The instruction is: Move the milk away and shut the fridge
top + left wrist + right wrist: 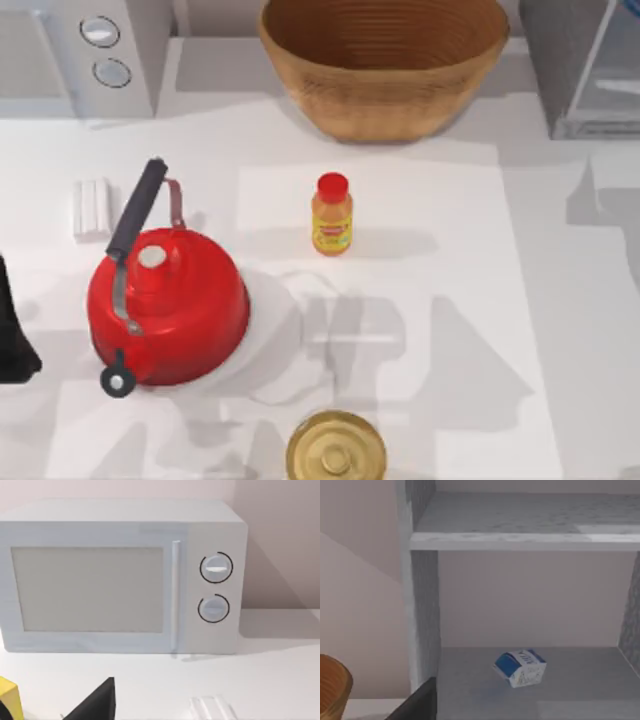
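Note:
The fridge (560, 60) stands at the table's back right corner. It is open, and the right wrist view looks straight into its pale interior (530, 600) with a grey shelf (520, 540) across the top. The milk (520, 667), a small carton with a blue top, lies tipped over on the fridge's lower floor. A black part of my right gripper (417, 702) shows in front of the fridge's side wall, well short of the milk. My left gripper (12, 335) is parked at the table's left edge, and its black tip (95, 705) faces the microwave.
A microwave (90, 55) with two knobs is at the back left, and a wicker basket (385, 60) at back centre. A red-capped orange bottle (332, 215) stands mid-table. A red kettle (165, 300) sits left, a small white block (92, 208) behind it, and a gold lid (335, 450) at the front.

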Tool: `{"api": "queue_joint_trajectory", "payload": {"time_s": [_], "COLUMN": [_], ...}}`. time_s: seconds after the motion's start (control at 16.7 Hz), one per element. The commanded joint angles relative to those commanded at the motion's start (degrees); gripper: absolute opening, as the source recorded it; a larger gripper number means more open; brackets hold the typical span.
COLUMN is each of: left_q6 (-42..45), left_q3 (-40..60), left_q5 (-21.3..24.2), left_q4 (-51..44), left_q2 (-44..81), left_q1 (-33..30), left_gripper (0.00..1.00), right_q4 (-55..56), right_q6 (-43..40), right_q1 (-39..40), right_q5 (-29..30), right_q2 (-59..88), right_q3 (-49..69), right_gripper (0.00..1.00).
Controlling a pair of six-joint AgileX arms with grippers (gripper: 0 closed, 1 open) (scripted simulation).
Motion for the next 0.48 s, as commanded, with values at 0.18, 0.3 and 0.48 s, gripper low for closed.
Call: {"api": "queue_joint_trajectory", "payload": {"time_s": [0.18, 0.3, 0.48], "left_q6": [0.00, 0.00, 0.00], "left_q3": [0.00, 0.00, 0.00], "left_q5": [0.00, 0.00, 0.00], "left_q4": [0.00, 0.00, 0.00], "left_q2": [0.00, 0.00, 0.00], "left_q1": [0.00, 0.00, 0.00], "left_gripper": [1.00, 1.00, 1.00], "right_q4": [-5.46, -8.87, -13.23], "right_q6": [0.09, 0.14, 0.21], "right_q1": [1.34, 2.17, 3.24], "right_q5": [0.44, 0.72, 1.08], "right_q2": [-21.07, -32.40, -45.06], "right_q3": [-11.62, -18.87, -28.05], "right_gripper": [1.00, 1.00, 1.00]}}
